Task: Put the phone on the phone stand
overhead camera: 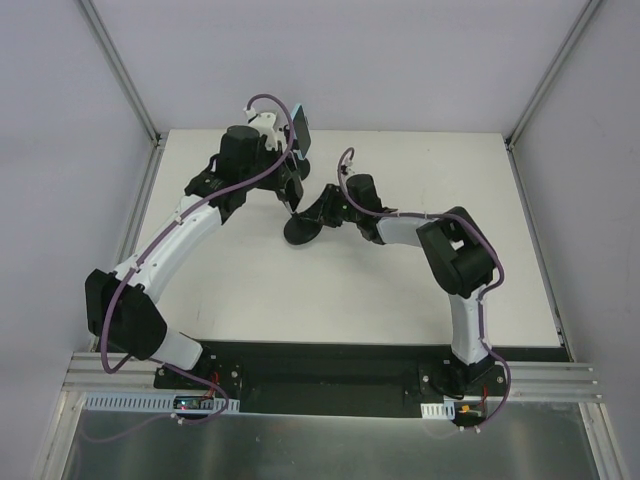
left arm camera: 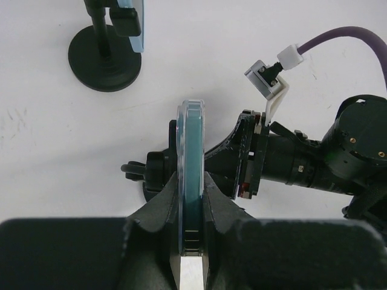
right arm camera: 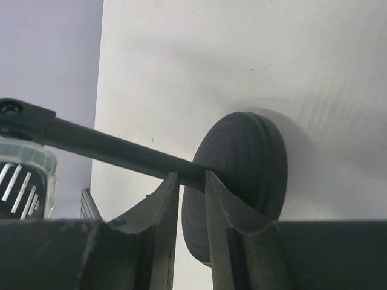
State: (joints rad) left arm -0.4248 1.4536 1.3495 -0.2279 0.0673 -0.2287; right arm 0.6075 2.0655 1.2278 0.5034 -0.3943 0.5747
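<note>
The phone [left arm camera: 190, 145] is a thin teal slab in a clear case, seen edge-on. My left gripper [left arm camera: 192, 181] is shut on it and holds it upright above the table, at the back centre in the top view [overhead camera: 288, 190]. The black phone stand has a round base [right arm camera: 242, 175] and a thin pole [right arm camera: 109, 148]. My right gripper [right arm camera: 192, 178] is shut on the pole just above the base, also seen from above [overhead camera: 318, 212]. The stand's base [overhead camera: 300, 233] is lower and nearer the front than the held phone. In the left wrist view, part of the stand [left arm camera: 148, 172] shows behind the phone.
A second black stand [left arm camera: 106, 60] stands farther back on the white table [overhead camera: 420, 290], with a light blue slab [left arm camera: 138, 27] clamped at its top; that slab also shows in the top view [overhead camera: 300, 128]. Grey walls and metal frame posts [overhead camera: 120, 70] enclose the table.
</note>
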